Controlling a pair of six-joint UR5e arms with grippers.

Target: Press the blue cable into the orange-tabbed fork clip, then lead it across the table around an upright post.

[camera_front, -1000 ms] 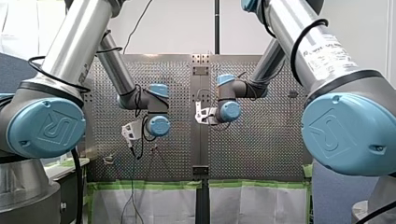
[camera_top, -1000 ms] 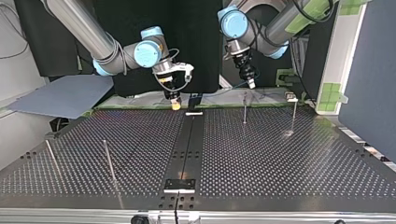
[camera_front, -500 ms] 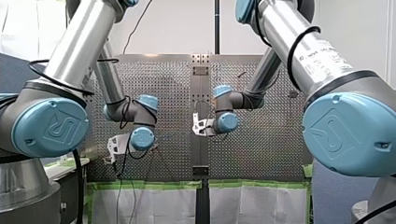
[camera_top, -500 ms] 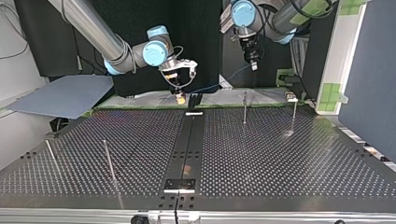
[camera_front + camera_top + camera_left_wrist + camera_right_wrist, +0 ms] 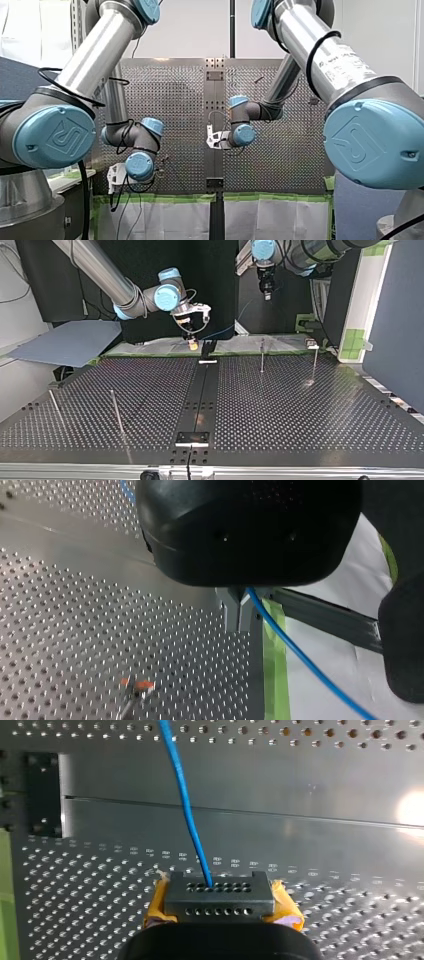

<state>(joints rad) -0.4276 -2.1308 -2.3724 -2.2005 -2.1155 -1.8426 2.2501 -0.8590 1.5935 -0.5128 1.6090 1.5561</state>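
Since left gripper (image 5: 239, 611) and right gripper (image 5: 220, 892) pinch blue cable (image 5: 300, 655) | keep it taut | lower square onto fork clip (image 5: 136, 686) by table (image 5: 75, 630) edge

Silver arms (image 5: 100, 45), blue caps (image 5: 52, 137), blk cables (image 5: 83, 200)

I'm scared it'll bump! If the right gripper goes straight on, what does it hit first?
Probably the perforated table: the right gripper, shut on the blue cable, points down at it with nothing between. Depth unclear.
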